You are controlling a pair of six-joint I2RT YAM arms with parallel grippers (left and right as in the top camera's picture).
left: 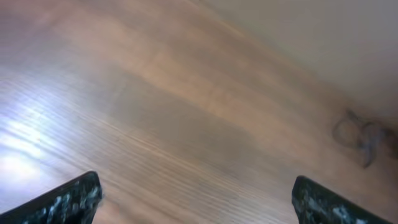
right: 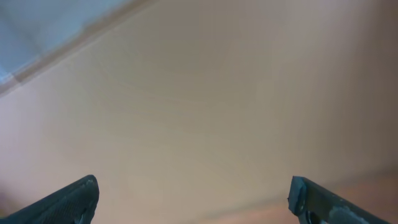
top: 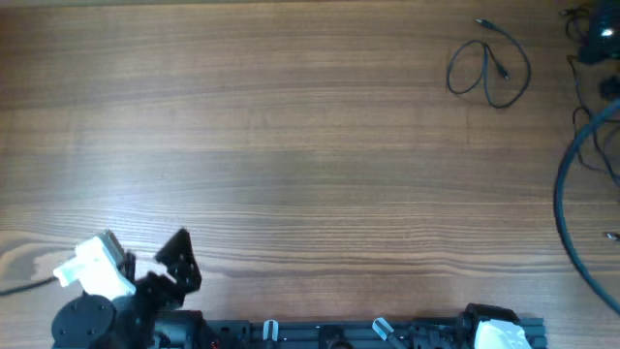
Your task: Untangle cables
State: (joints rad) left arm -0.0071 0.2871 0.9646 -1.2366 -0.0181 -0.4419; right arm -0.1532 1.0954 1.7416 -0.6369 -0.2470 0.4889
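Note:
A thin black cable (top: 489, 68) lies in a loose loop with small plug ends at the far right of the wooden table. More thin black cables (top: 589, 44) bunch at the far right edge, partly cut off. In the left wrist view the loop (left: 357, 134) shows blurred and far off. My left gripper (top: 179, 260) sits at the near left edge, far from the cables; its fingers (left: 196, 199) are wide apart and empty. My right gripper (right: 196, 199) is open and empty, facing a plain beige surface; only parts of its arm show overhead.
A thick black arm cable (top: 567, 208) curves down the right edge of the table. The arm mounting rail (top: 339, 334) runs along the near edge. The wooden table top (top: 291, 145) spans the view.

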